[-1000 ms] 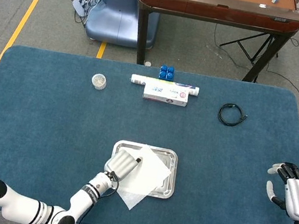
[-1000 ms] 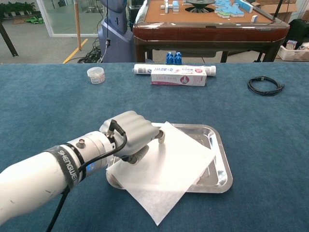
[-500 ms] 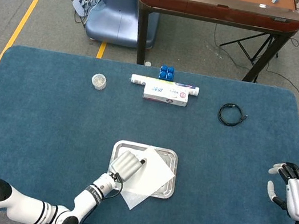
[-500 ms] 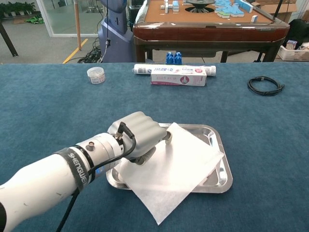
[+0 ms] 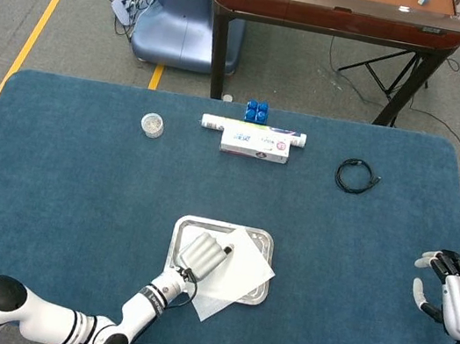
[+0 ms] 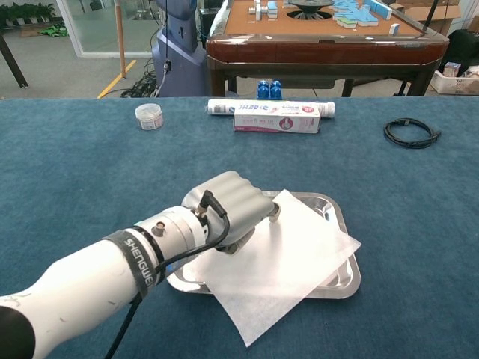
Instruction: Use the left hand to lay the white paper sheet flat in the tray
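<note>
Your left hand [image 6: 232, 206], fingers curled, pinches the white paper sheet [image 6: 284, 265]; it overhangs the tray [image 6: 340, 288] toward the table's near edge, so releasing now leaves it crooked.

The left hand [image 6: 228, 209] had a ribbed silver-grey shell and joined a white forearm through a metallic wrist with a round fastener. A black band lettered "SHENGWEI" ringed that forearm, a black cable looped from the wrist to the hand's back, and black joint rings separated the white arm segments. The right hand [image 5: 455, 299] had a pale grey back plate, dark fingers and a white wrist.
</note>
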